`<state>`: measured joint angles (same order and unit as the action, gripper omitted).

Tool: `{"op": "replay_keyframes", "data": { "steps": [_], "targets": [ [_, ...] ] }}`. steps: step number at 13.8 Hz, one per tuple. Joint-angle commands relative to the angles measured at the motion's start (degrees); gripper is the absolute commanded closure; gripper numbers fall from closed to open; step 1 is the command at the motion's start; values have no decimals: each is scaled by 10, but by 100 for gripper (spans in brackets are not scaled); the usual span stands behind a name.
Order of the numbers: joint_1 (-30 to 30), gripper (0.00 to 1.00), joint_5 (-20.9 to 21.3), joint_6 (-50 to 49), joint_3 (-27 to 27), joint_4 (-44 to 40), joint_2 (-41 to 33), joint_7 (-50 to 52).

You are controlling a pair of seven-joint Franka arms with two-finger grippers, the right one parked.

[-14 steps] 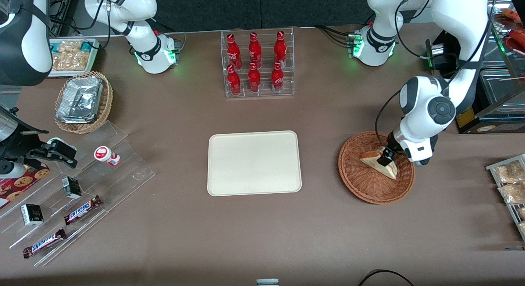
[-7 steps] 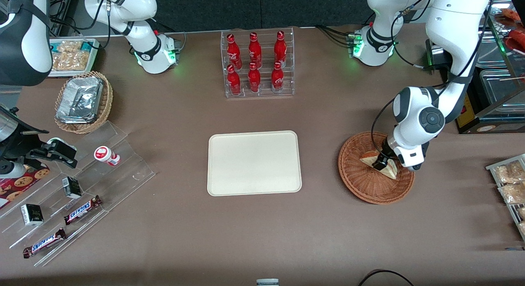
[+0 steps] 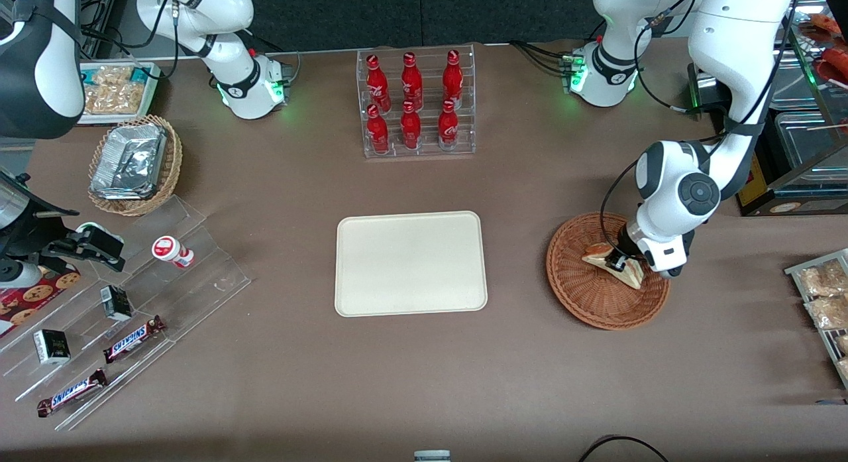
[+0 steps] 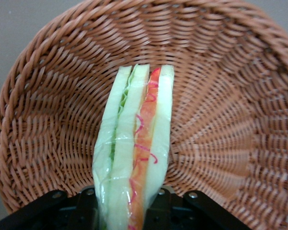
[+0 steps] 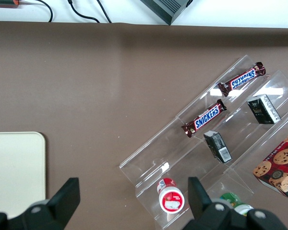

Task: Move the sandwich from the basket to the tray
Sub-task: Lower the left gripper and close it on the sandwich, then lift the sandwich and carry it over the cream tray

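Going from the parked arm's end of the table: a tan oval basket (image 3: 136, 165) near that end's edge holds silver foil containers (image 3: 128, 160). A clear rack (image 3: 416, 104) at the table's middle, by the edge farthest from the front camera, holds six red bottles (image 3: 411, 126). The cream tray (image 3: 410, 263) at the table's centre carries nothing.

Toward the working arm's end, the round brown basket (image 3: 606, 271) holds only the sandwich (image 3: 613, 262), standing on edge in clear film. The end effector (image 3: 621, 261) is closed narrowly on the sandwich's faces, down inside the basket.

The sandwich looks light, soft and easily crushed, and its film is probably slippery. Pinching the broad bread faces, as now, seems right; a gentle squeeze should avoid pushing out the filling.
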<state>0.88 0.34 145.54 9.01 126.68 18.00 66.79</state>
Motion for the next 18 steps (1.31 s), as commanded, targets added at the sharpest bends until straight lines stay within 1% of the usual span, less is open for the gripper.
{"op": "replay_keyframes", "data": {
  "steps": [1, 3, 5, 6, 7, 9, 11, 13, 15, 18],
  "targets": [
    [-22, 96, 6, -41, 8, -21, -42, -11],
    [-46, 96, 5, -123, 23, -86, -51, -20],
    [-83, 96, 5, -244, 37, -197, -30, -21],
    [-110, 96, 7, -292, 37, -251, -14, -21],
    [-133, 96, 8, -320, 36, -288, -2, -19],
    [-176, 96, 8, -336, 37, -330, 12, -32],
    [-226, 96, 8, -333, 36, -367, 41, -76],
    [-265, 96, 8, -336, 36, -430, 94, -85],
    [-302, 95, 19, -336, 37, -490, 155, -102],
    [-346, 95, 21, -329, 36, -556, 232, -109]
  ]
}}
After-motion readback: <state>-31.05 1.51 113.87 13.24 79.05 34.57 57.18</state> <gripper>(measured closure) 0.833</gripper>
